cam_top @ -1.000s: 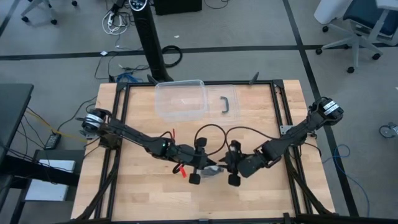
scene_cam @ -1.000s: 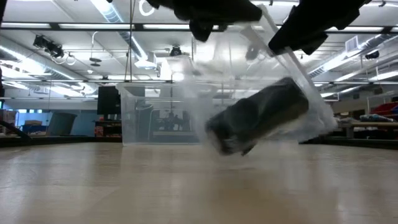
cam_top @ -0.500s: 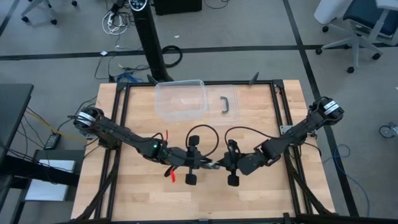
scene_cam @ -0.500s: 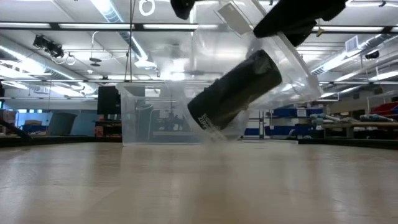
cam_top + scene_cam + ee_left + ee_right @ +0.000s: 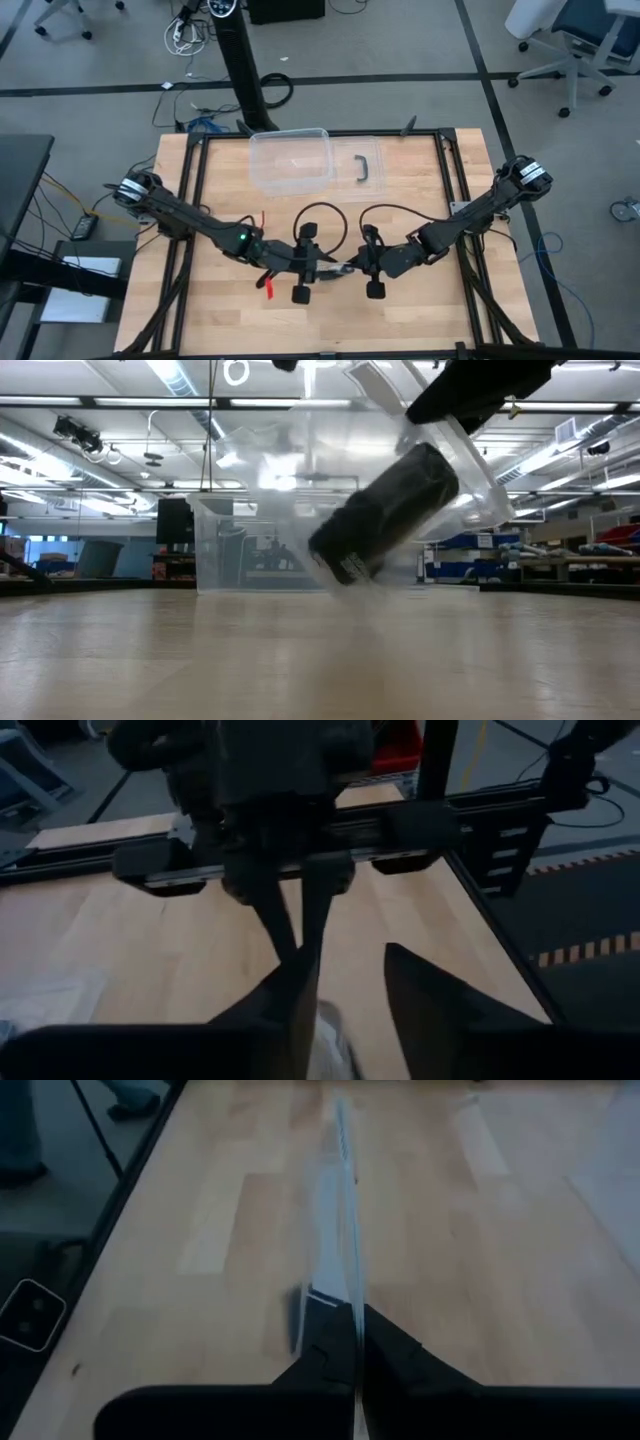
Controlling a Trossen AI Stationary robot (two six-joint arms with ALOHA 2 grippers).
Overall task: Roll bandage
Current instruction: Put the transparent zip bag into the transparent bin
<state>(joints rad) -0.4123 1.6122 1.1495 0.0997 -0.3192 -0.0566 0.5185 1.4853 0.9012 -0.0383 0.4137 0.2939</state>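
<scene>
A crinkly clear plastic bag (image 5: 400, 470) hangs above the middle of the table, with the bandage (image 5: 385, 515) inside it as a black roll, tilted with its right end higher. My right gripper (image 5: 352, 268) is shut on the bag's top and shows as a dark shape (image 5: 480, 385) in the low view. My left gripper (image 5: 318, 270) faces it from the table's left with its fingers (image 5: 290, 1005) apart. Some clear plastic (image 5: 328, 1032) shows between them. Whether they touch it I cannot tell. My right gripper pinches a thin edge of the clear bag (image 5: 347, 1315) between its two fingers, coming from the table's right and slanting down. The sheet runs on straight ahead of the fingers. The bag hangs below, clear of the table, the roll tilted inside it.
A clear plastic box (image 5: 290, 160) stands at the far middle of the table, and its lid with a black handle (image 5: 365, 167) lies to the box's right. A black frame (image 5: 450, 200) borders the wooden top. Bare wood lies near the front edge.
My left gripper has risen, leaving the low view almost wholly. The bag with the roll has swung up: the roll now hangs higher and tilts more steeply than a second ago. My right gripper has stayed in place.
</scene>
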